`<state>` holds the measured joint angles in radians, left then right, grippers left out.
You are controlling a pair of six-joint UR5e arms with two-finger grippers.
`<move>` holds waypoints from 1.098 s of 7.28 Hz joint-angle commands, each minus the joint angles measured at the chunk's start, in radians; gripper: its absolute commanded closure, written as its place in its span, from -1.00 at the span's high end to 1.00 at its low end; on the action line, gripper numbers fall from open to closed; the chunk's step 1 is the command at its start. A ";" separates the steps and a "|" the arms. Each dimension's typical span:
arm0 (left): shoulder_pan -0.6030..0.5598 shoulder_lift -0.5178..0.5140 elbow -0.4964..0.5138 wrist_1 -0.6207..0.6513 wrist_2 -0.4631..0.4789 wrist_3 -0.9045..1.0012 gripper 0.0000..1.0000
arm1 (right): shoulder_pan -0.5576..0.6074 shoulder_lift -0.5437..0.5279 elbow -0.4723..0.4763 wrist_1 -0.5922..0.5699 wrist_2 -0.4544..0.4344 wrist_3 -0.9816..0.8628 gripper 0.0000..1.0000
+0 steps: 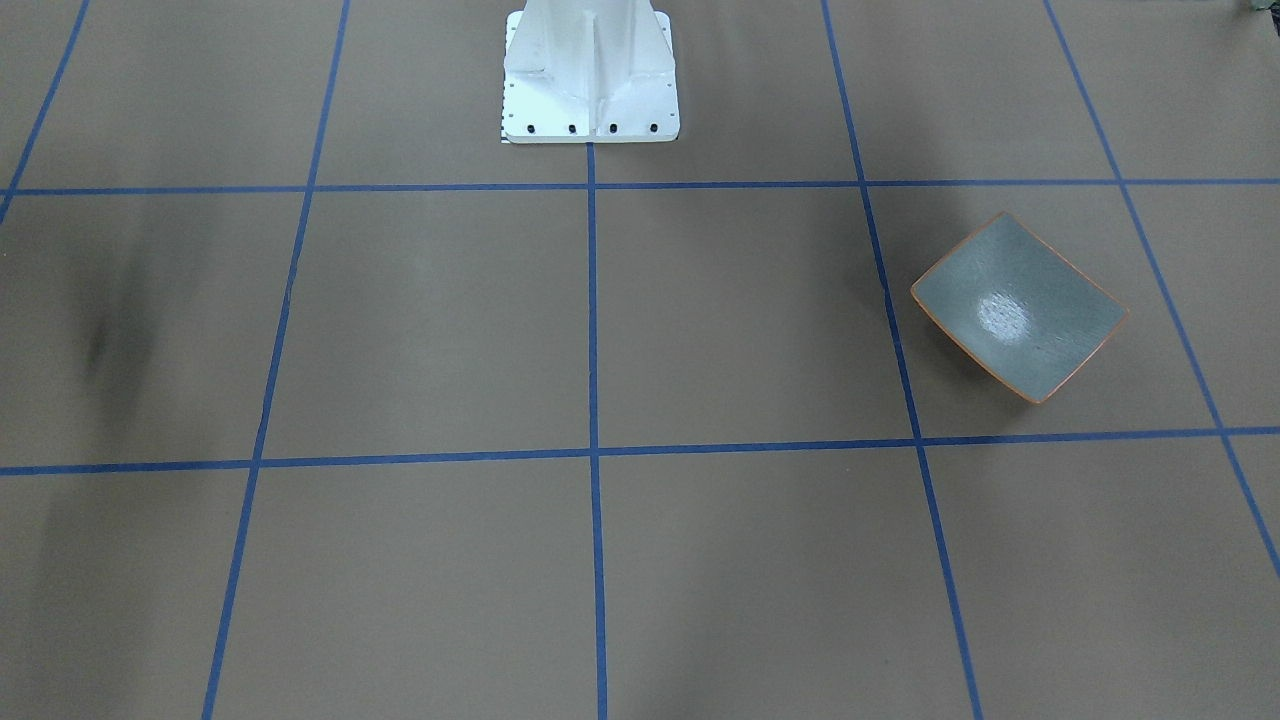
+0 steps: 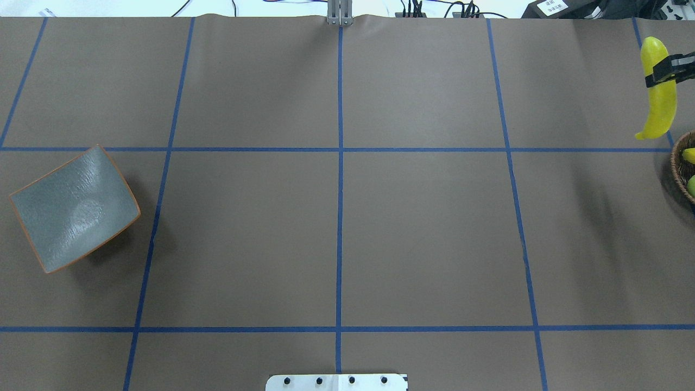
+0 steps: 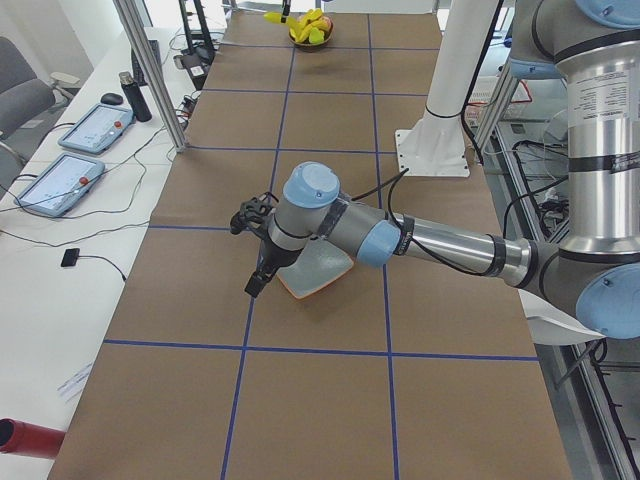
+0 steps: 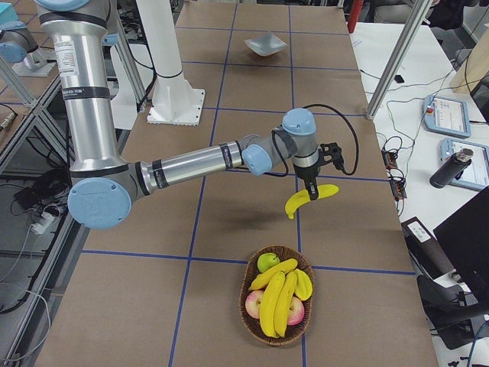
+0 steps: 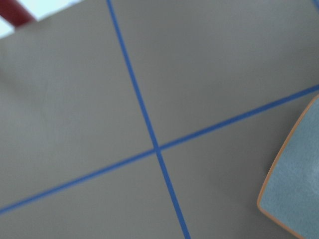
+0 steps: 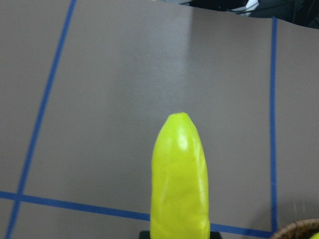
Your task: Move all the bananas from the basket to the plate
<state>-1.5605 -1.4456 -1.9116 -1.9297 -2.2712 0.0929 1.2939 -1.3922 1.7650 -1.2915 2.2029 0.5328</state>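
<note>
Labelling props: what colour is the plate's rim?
Orange, on the plate; overhead exterior view shows it best.

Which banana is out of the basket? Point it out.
The banana clamped in the right pincer, held in the air outside the basket; the others lie inside it.

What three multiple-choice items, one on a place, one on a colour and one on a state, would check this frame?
1. The plate lies on: A. the robot's left half of the table; B. its right half; C. the middle, before the base.
2. The plate's rim is: A. blue; B. orange; C. white.
3. The right pincer is: A. open and empty; B. shut on an apple; C. shut on a banana held off the table.

Key:
1 A: the overhead view shows it far to the left side.
2 B: a thin orange line edges the grey-green dish.
3 C: the right-side view shows the banana gripped in the air.
</note>
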 commanded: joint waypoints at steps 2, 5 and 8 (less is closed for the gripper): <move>0.005 -0.025 -0.013 -0.069 -0.197 -0.115 1.00 | -0.157 0.190 0.041 0.001 0.014 0.402 -1.00; 0.161 -0.064 -0.004 -0.274 -0.234 -0.342 1.00 | -0.266 0.332 0.066 0.009 -0.018 0.654 -1.00; 0.255 -0.211 -0.013 -0.405 -0.194 -0.895 1.00 | -0.379 0.410 0.106 0.006 -0.129 0.862 -1.00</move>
<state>-1.3535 -1.6008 -1.9192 -2.2793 -2.4894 -0.5951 0.9616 -1.0106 1.8532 -1.2838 2.1215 1.3159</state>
